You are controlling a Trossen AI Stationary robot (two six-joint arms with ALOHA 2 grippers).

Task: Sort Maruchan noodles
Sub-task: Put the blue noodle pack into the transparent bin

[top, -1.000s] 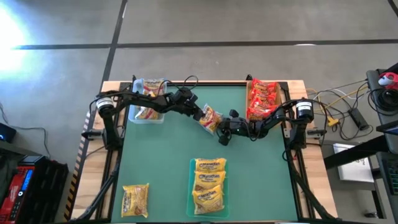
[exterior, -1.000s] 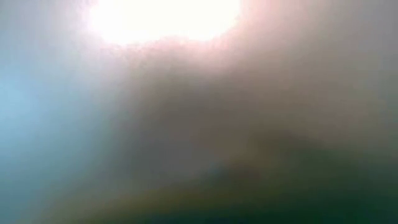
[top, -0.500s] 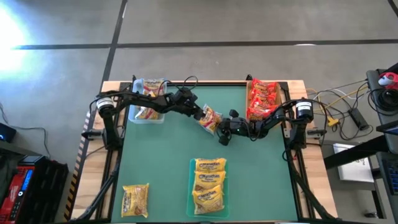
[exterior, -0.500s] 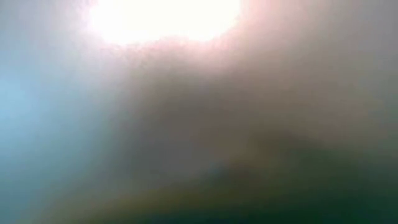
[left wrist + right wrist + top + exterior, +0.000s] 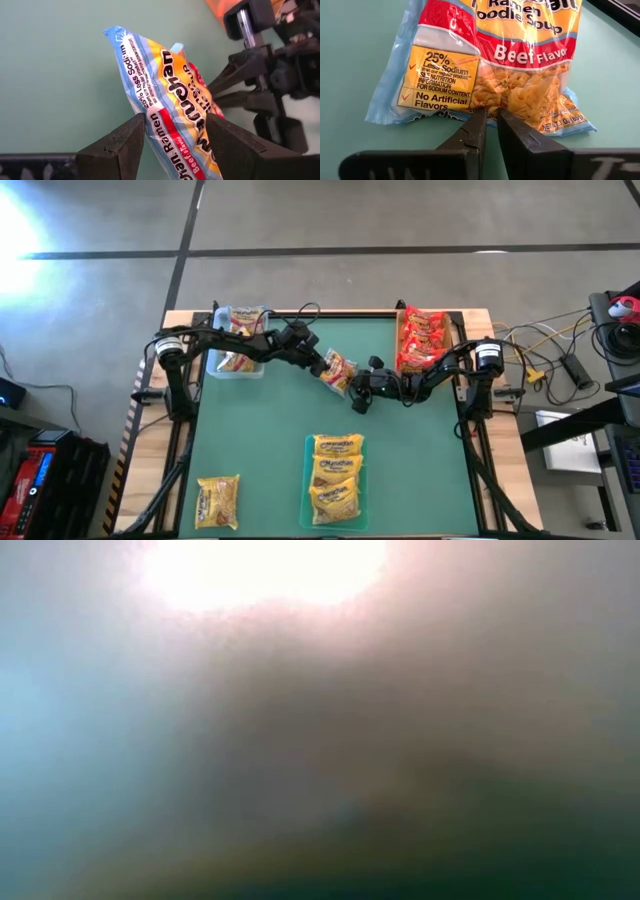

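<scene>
We see the left pincer [image 5: 330,366] clamped on a beef noodle packet [image 5: 340,369] mid-counter [image 5: 260,440], apparently lifted. The right pincer [image 5: 357,380], fingers nearly together, pinches the packet's edge. Low view is blurred, so height is unclear.

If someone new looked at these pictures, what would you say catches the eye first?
Mid-table, both arms meet at one beef ramen packet: the left gripper holds it between its jaws, and the right gripper pinches its edge. Next come the red packets stacked at the far right corner and the yellow packets in a row near the front edge.
</scene>
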